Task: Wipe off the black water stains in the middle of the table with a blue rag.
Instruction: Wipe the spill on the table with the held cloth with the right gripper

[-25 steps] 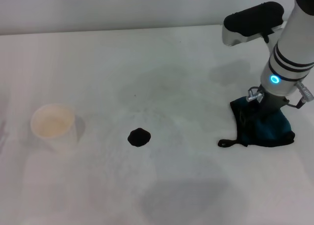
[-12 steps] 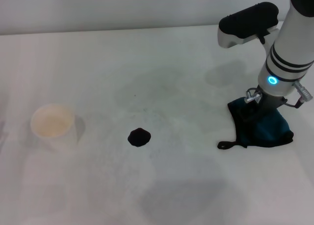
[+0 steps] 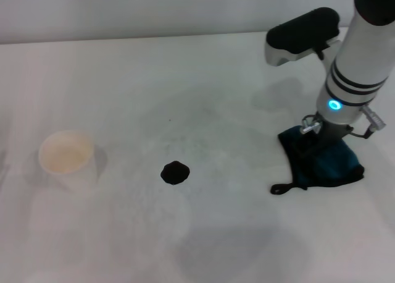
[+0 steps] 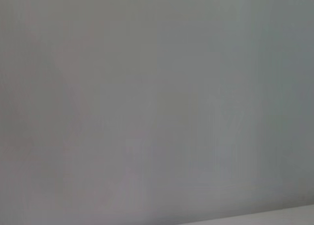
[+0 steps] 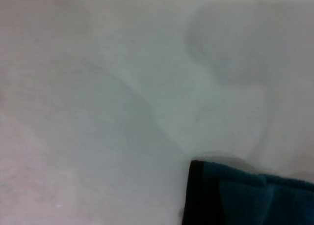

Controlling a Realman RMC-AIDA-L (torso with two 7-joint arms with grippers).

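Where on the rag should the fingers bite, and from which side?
Probably the bunched middle of the rag, coming straight down from above: it lies heaped on the table, so the raised folds give cloth to pinch. The right gripper is already over that spot. Avoid the thin loop.

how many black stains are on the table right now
1. The black water stain sits near the middle of the table, between the paper cup and the blue rag. A tiny dark speck lies beyond it. More could hide under the rag.
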